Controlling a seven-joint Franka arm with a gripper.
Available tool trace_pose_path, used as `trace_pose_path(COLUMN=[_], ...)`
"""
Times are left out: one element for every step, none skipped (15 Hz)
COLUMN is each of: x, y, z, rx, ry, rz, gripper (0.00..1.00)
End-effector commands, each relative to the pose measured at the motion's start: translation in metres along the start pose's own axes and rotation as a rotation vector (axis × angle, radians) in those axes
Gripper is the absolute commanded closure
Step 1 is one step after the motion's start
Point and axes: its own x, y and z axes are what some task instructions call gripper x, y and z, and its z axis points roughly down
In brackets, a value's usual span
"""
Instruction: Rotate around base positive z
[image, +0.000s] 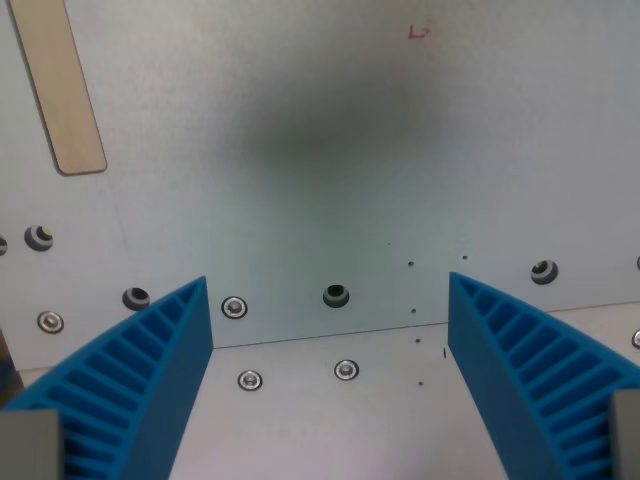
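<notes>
My gripper (330, 295) is open, with nothing between its two blue ribbed fingers (150, 370). The fingers stand wide apart at the bottom left and bottom right of the wrist view. Below them lies a pale grey metal plate (330, 150) with a dark soft shadow near its middle. A seam (330, 335) between two plates runs across between the fingertips. No object is held.
A flat light wooden stick (65, 90) lies on the plate at the wrist view's upper left. Several screws and bolt holes (336, 296) dot the plate along the seam. A small red mark (418, 33) sits near the top.
</notes>
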Motion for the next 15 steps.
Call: trace_pose_path(x=[0.0002, 0.0002, 0.0002, 0.0002, 0.0002, 0.0002, 0.0002, 0.0002, 0.0002, 0.0002, 0.0002, 0.0002, 0.0002, 0.0002, 0.0002], y=[0.0007, 0.0007, 0.0007, 0.0007, 0.0007, 0.0007, 0.0007, 0.0007, 0.0007, 0.0007, 0.0007, 0.0007, 0.0007, 0.0007, 0.0007], z=[-0.0028, -0.0028, -0.0028, -0.0028, -0.0028, -0.0028, -0.0028, -0.0028, -0.0028, -0.0028, -0.0028, -0.0028, -0.0028, -0.0028, -0.0028], rx=[-0.004, -0.004, -0.004, -0.005, -0.005, -0.005, -0.005, -0.006, -0.006, -0.006, -0.007, -0.007, -0.007, -0.008, -0.008], ry=[0.009, 0.009, 0.009, 0.009, 0.009, 0.009, 0.009, 0.009, 0.009, 0.009, 0.009, 0.009, 0.009, 0.01, 0.01], rz=[-0.148, -0.162, -0.175, -0.188, -0.202, -0.215, -0.228, -0.242, -0.255, -0.268, -0.281, -0.295, -0.308, -0.321, -0.335], gripper=[0.0, 0.0, 0.0, 0.0, 0.0, 0.0, 0.0, 0.0, 0.0, 0.0, 0.0, 0.0, 0.0, 0.0, 0.0])
